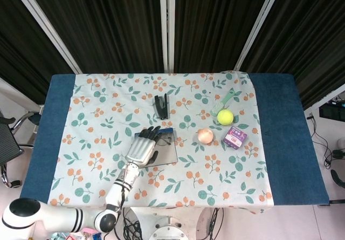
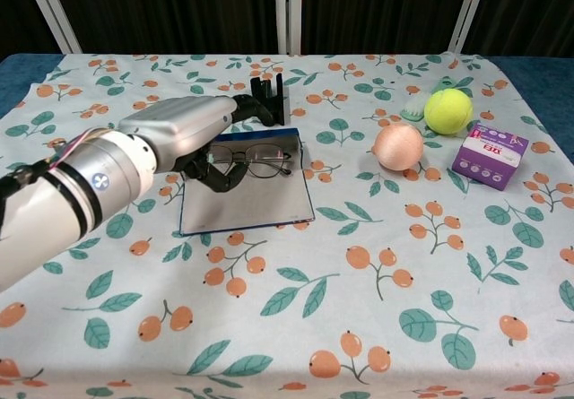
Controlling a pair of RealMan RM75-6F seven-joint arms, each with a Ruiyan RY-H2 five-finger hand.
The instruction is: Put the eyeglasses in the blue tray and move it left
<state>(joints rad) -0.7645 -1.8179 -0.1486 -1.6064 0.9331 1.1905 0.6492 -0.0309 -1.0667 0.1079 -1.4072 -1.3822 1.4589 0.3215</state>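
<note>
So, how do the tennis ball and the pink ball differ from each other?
The tennis ball is yellow-green; the pink ball is pale peach-pink. The tennis ball looks fuzzy and matte, while the pink ball looks smooth. The tennis ball lies farther back, touching the green brush; the pink ball lies nearer the tray and touches nothing. Both are round, rest on the cloth, and look close in size.

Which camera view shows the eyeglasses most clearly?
The chest view: the eyeglasses lie in the blue tray, frame and lenses visible beside the left robot hand. In the head view they are only faint lines.
</note>
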